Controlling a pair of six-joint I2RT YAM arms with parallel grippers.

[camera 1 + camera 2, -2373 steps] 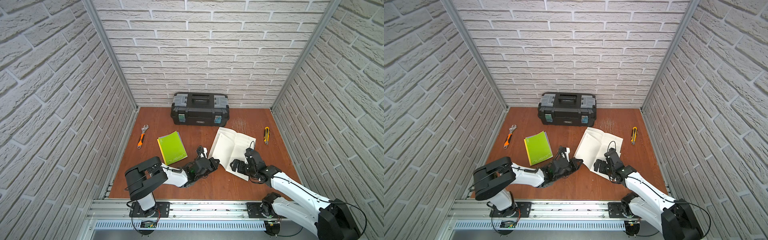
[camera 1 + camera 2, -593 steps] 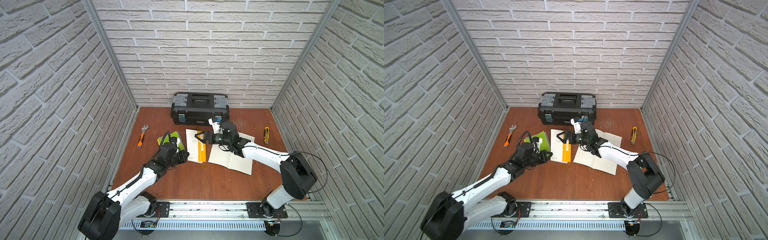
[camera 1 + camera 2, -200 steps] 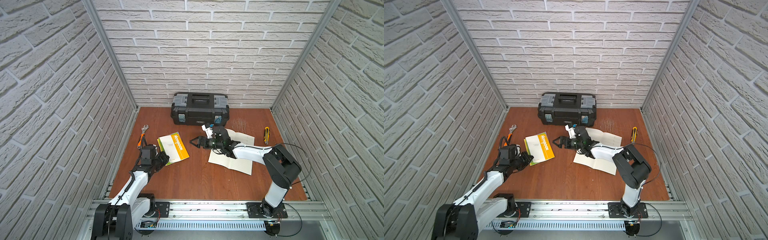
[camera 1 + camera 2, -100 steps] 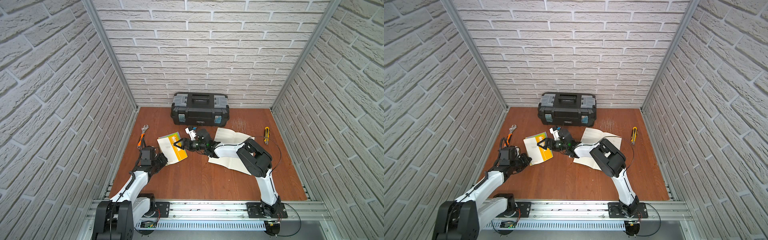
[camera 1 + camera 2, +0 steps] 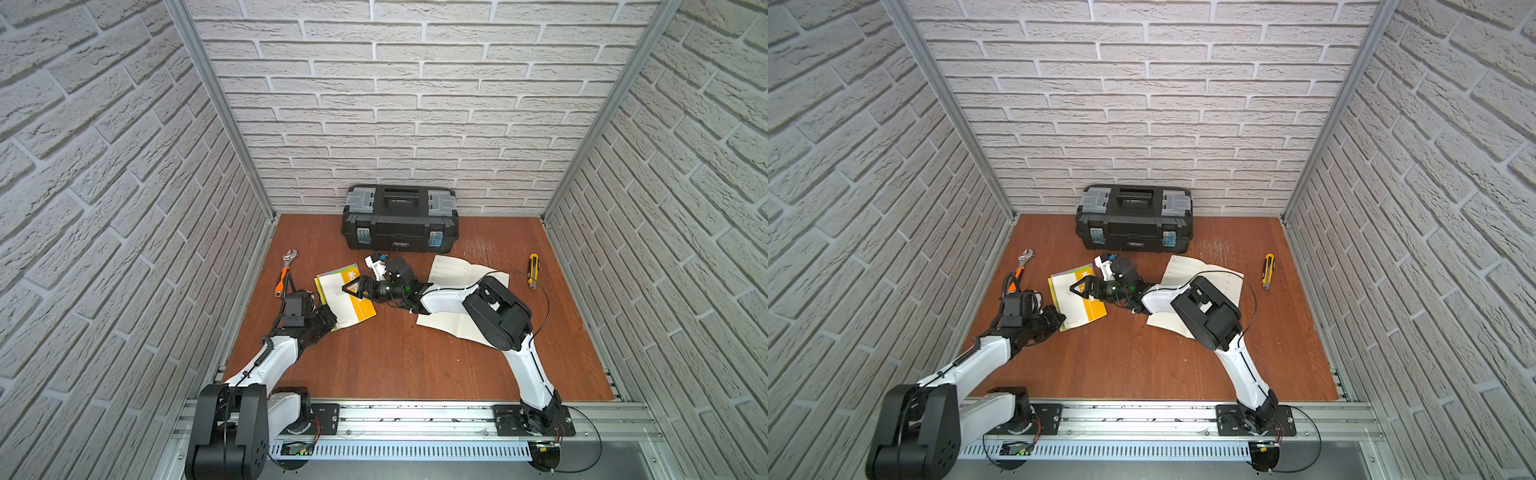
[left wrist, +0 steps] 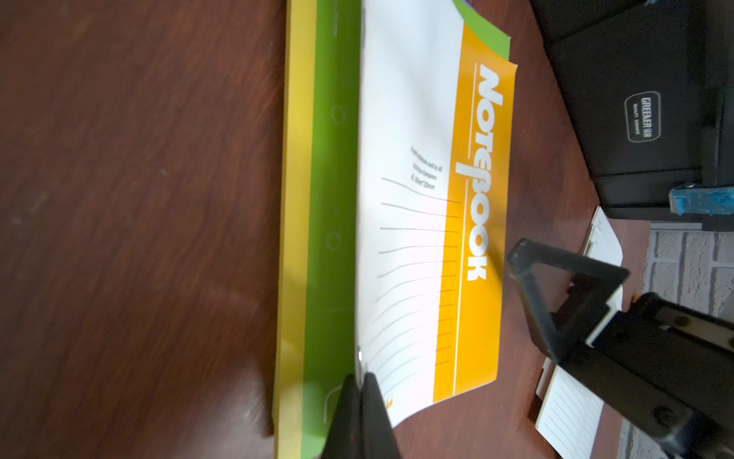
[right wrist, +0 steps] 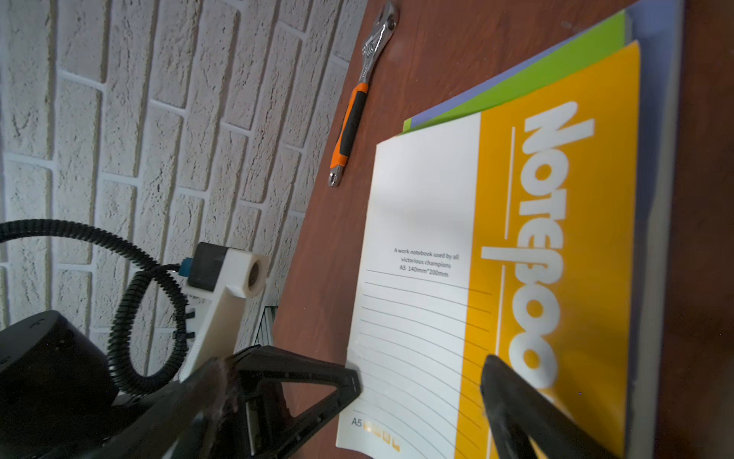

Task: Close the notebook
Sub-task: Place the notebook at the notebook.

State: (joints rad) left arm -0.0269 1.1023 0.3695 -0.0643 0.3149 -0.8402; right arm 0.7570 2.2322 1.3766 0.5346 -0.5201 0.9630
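Right gripper [image 7: 421, 377] spreads wide over the notebook [image 7: 421, 198] cover, reading "NOTEBOOK", "A5 140mm*200mm"; left gripper [image 6: 359, 383] sits closed at its corner.

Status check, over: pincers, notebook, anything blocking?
Left pincer shut at orange notebook corner. Right pincer open over its cover. Cover down, on green book. Another notebook open under right arm.

White brick walls [image 5: 395, 104] enclose the floor [image 5: 395, 361] — reddish wood.
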